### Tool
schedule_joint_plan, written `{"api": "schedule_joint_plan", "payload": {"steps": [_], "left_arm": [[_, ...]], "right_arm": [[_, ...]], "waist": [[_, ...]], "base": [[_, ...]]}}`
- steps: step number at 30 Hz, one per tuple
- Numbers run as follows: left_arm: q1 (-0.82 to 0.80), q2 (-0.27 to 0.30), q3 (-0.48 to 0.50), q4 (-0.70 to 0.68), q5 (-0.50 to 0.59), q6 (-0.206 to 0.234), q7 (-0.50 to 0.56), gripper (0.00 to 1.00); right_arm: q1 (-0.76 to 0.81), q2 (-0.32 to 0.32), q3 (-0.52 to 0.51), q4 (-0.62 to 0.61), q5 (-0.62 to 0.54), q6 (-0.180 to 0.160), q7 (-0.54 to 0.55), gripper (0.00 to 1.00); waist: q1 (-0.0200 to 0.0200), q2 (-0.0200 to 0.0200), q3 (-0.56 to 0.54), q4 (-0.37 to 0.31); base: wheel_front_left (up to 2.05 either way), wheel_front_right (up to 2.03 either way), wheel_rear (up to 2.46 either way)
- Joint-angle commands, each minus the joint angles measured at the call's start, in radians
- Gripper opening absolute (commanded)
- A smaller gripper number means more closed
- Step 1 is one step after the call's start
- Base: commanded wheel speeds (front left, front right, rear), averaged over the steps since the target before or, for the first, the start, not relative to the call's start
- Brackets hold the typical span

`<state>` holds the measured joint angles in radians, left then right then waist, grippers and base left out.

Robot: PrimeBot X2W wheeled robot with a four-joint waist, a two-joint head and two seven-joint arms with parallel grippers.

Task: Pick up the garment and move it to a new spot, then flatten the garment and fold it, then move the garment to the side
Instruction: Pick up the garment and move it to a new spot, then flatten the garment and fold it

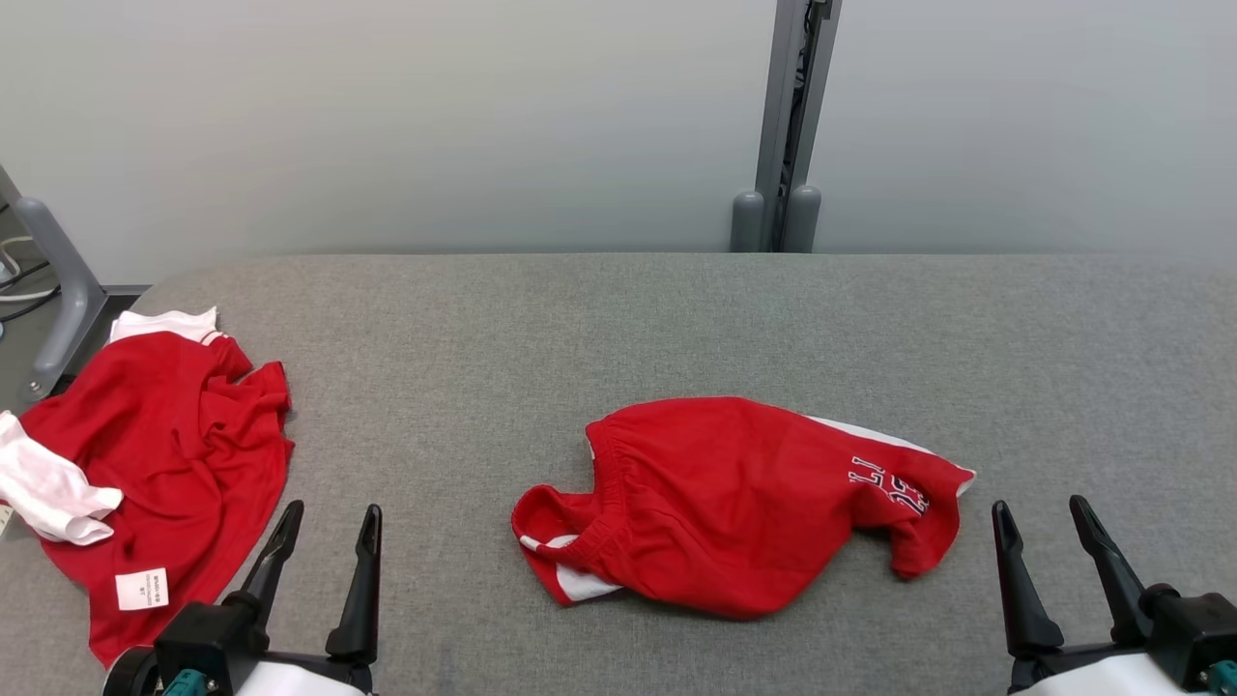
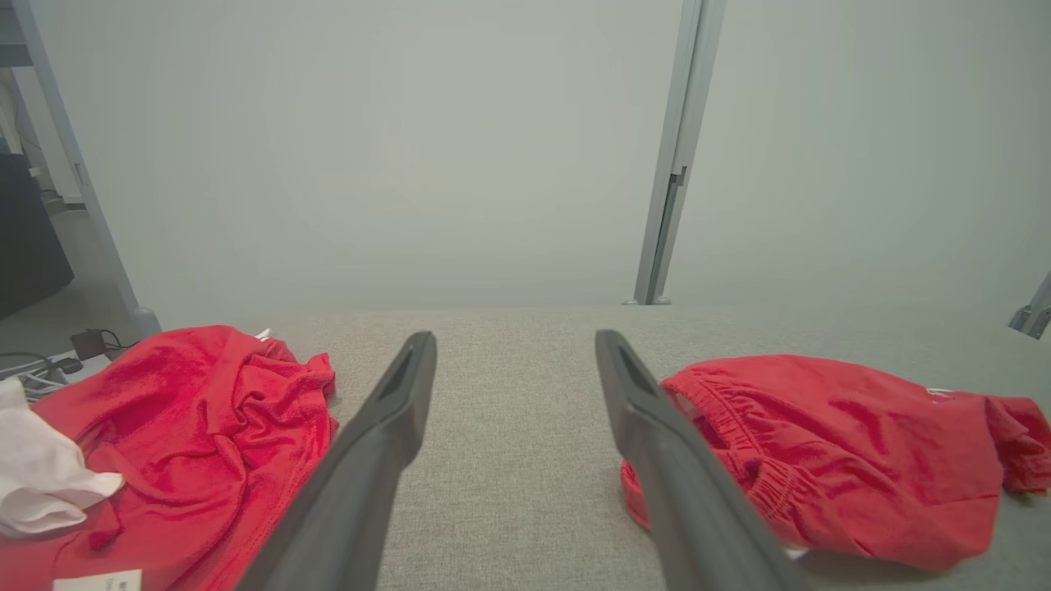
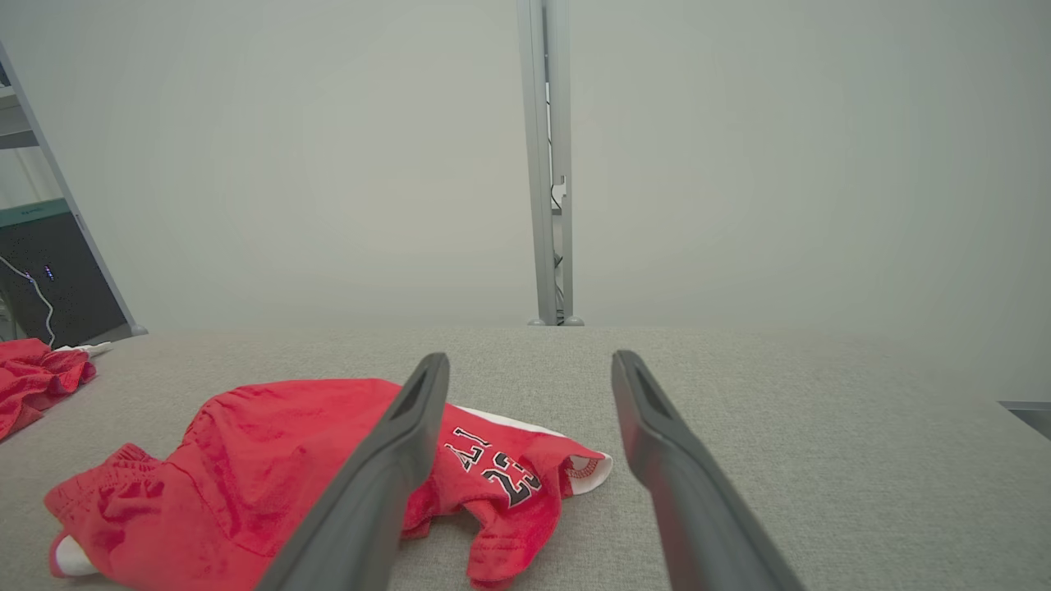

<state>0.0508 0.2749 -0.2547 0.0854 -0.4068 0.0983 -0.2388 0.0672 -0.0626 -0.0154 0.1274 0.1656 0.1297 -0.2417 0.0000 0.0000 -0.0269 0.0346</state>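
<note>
A grey, cloth-covered tabletop point(image 1: 676, 319) is seen, with two red garments laid on it. The red shorts point(image 1: 734, 503) are crumpled toward the front edge, somewhat right of the middle, with the elastic waistband turned to the left and a white lining exposed at both ends. A print point(image 3: 493, 472) is carried on the right leg: the digits "23" can be read in dark figures outlined in white, while the white characters beside them cannot be made out with certainty. A red shirt point(image 1: 164, 435) with white sleeves is bunched at the left edge, and a white label point(image 1: 142, 589) is sewn near its front hem; the writing on it is too small to be read.

The left pincer point(image 1: 334, 507) is held open above the front edge, between shirt and shorts, with nothing gripped. The right pincer point(image 1: 1038, 503) is likewise held open and empty, just beside the right end of the shorts, apart from the cloth.
</note>
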Motion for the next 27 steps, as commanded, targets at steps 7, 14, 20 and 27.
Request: {"api": "schedule_joint_plan", "payload": {"steps": [7,14,20,27], "left_arm": [[0.043,0.019,-0.002,-0.027,0.000,0.020,0.018,1.00],[0.041,0.018,-0.007,-0.036,-0.005,0.028,0.033,1.00],[0.032,0.021,-0.011,-0.038,-0.006,0.032,0.042,1.00],[0.023,0.024,-0.015,-0.038,-0.008,0.037,0.048,1.00]], "right_arm": [[0.043,0.002,-0.012,-0.029,-0.014,0.002,0.017,1.00],[0.046,0.005,-0.019,-0.040,-0.014,0.002,0.021,1.00],[0.044,0.006,-0.019,-0.043,-0.016,0.002,0.024,1.00],[0.039,0.007,-0.020,-0.037,-0.018,0.002,0.022,1.00]], "waist": [[0.0000,0.0000,-0.016,0.002],[0.0000,0.0000,-0.012,0.008],[0.0000,0.0000,-0.006,0.010],[0.0000,0.0000,-0.004,0.012]], "base": [[0.00,0.00,0.00],[0.00,0.00,0.00],[0.00,0.00,0.00],[0.00,0.00,0.00]]}}
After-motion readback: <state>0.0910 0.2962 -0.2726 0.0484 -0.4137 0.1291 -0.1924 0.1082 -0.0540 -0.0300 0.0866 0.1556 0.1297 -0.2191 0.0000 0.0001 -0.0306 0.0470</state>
